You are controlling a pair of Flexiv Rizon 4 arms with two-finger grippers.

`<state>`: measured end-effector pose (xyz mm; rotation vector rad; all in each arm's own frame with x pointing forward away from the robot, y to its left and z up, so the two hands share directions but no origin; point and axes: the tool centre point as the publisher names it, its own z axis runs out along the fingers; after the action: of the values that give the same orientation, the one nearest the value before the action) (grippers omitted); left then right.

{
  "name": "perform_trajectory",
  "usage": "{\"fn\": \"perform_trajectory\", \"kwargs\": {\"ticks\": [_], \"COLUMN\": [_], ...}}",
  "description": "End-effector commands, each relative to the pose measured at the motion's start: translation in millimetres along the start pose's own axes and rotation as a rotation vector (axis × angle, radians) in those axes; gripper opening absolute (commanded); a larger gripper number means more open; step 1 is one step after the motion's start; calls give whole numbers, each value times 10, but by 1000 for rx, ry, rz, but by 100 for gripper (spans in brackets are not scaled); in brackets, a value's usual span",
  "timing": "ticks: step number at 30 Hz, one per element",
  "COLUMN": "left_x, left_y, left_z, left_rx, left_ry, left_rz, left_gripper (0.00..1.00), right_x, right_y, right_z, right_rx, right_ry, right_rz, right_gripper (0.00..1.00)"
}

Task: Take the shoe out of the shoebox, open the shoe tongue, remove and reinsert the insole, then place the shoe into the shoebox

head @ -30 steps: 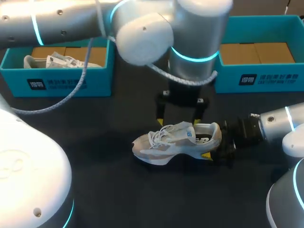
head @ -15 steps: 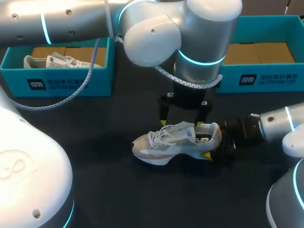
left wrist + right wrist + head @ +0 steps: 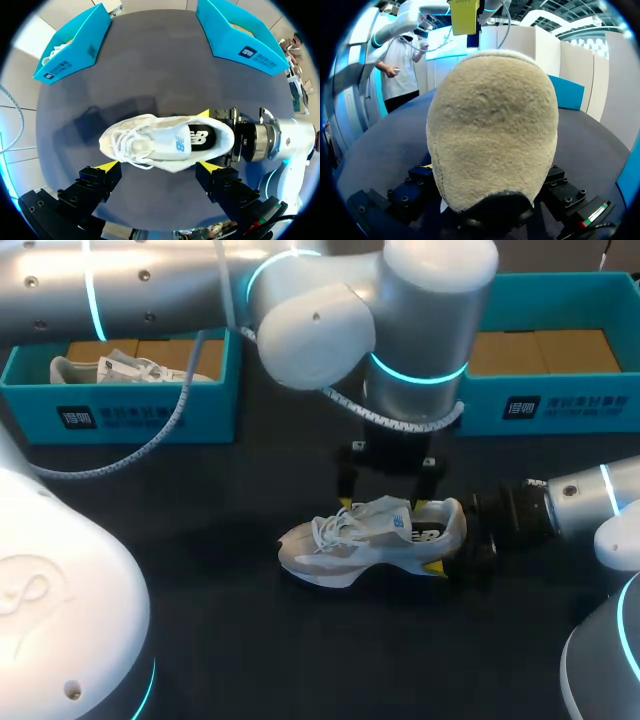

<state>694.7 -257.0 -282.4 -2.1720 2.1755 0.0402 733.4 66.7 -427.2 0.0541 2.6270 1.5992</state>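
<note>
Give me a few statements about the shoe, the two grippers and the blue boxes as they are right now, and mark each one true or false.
1. The shoe stands on the table, outside both boxes. True.
2. The left gripper is shut on the shoe's laces. False: its jaws stand open above the shoe, one on each side.
3. The right gripper holds the shoe at its heel. True.
4. The left shoebox has nothing in it. False: a second shoe lies inside.
5. The shoe on the table lies flat on its side. False: it stands upright on its sole.
</note>
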Motion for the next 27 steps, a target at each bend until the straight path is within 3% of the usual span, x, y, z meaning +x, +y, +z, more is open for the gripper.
{"fn": "perform_trajectory", "kwargs": {"ticks": [1,18,27], "left_x": [161,432,454], "left_y": [-17,-137,-144], "left_z": [96,500,627], "left_rx": [5,22,17], "left_ry": [-22,-43,-84], "left_rz": [10,6,8], "left_gripper": [100,100,100], "right_x": [7,7,7], "right_y": [7,7,7], "right_z": [14,14,14], "right_rx": [3,3,3], "right_ry": [-1,-1,-1], "right_rz": [0,0,0], "right_gripper": [0,0,0]}}
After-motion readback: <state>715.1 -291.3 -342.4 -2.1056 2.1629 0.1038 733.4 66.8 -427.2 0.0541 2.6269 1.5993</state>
